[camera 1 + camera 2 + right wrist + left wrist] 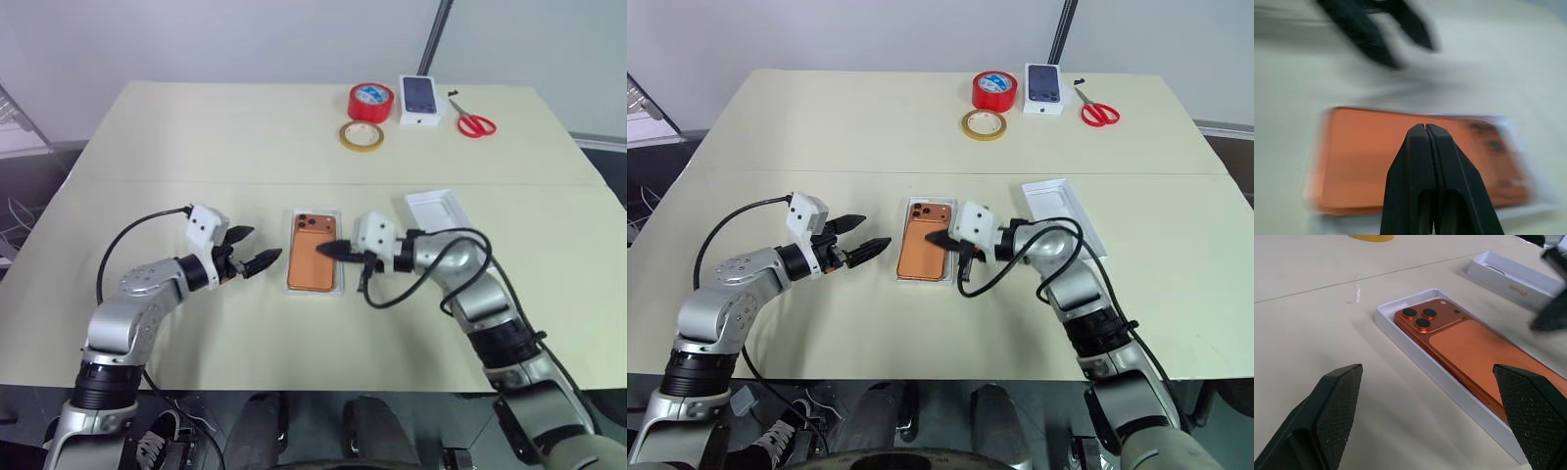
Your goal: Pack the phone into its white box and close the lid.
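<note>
While the phone point(313, 254) already lies back-up inside the white box point(339, 262) near the middle of the table point(196, 137), the lid point(438, 210) sits open-side up beyond the right arm, towards the table's right edge. Yet the coming move, I judge, is still to press the phone into the box. The lid lies behind the right pincer point(336, 250), which points the other way, fingers pressed together and empty, tips over the phone's right edge; whether they touch it is hard to tell. That arm is far nearer the lid than the left pincer point(258, 257), which hangs wide and empty just left of the box. Phone and box run lengthwise from near edge to far edge, camera cluster farthest; the lid's long axis lies slightly skewed from theirs.
</note>
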